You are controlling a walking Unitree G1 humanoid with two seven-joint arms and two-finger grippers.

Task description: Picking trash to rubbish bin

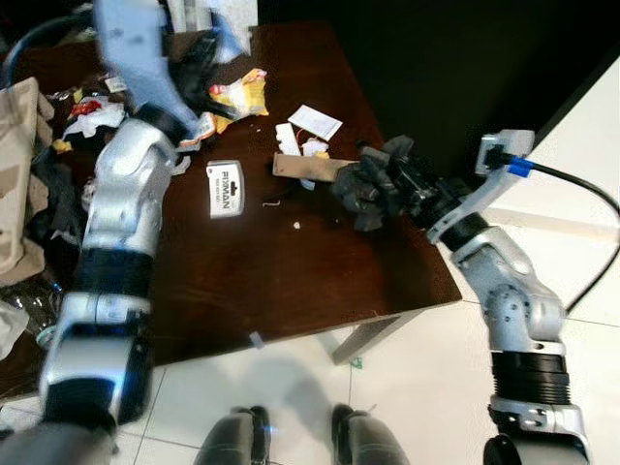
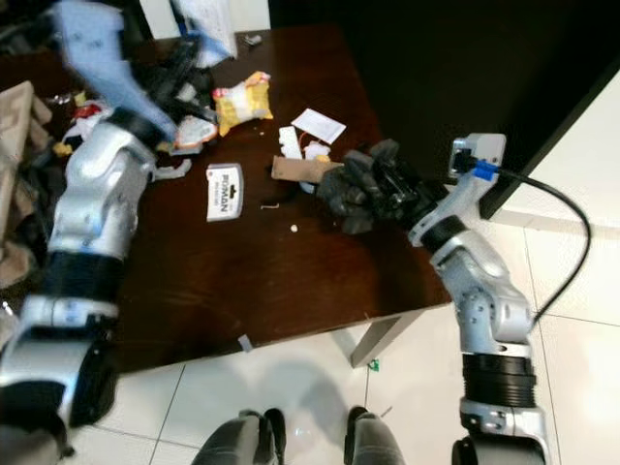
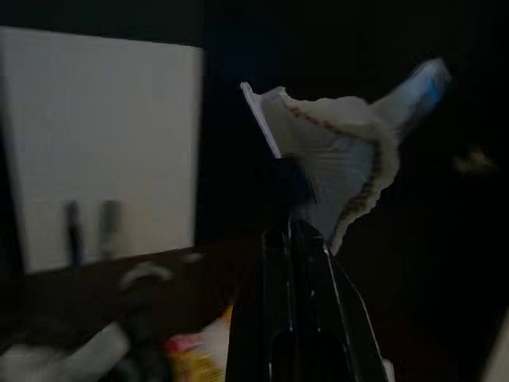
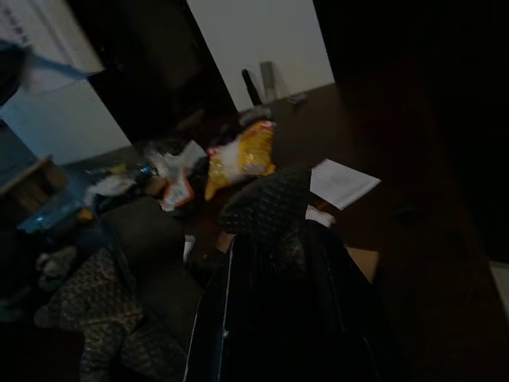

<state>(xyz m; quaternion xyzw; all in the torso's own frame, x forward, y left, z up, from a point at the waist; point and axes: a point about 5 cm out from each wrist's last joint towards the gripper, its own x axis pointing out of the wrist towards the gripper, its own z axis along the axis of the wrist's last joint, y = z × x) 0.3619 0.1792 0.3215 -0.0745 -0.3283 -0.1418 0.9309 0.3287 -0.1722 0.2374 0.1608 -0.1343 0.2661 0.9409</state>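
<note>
My left arm is raised over the far left of the dark wooden table [image 1: 291,281]. Its gripper [image 3: 288,231] is shut on a pleated white and blue face mask, held up in the air above the litter [image 2: 203,24]. My right gripper [image 1: 395,182] reaches in over the table's right side and is shut on a crumpled dark grey glove [image 1: 363,189], which bulges out past the fingers [image 4: 266,207] and rests against a strip of brown cardboard [image 1: 302,167].
On the table lie a yellow snack bag [image 1: 242,95], a white paper slip [image 1: 315,121], a white labelled pack [image 1: 224,187], a red-and-white wrapper [image 1: 92,111] and small scraps. A beige moulded pulp tray lies at the left. White tiled floor [image 1: 417,387] lies below.
</note>
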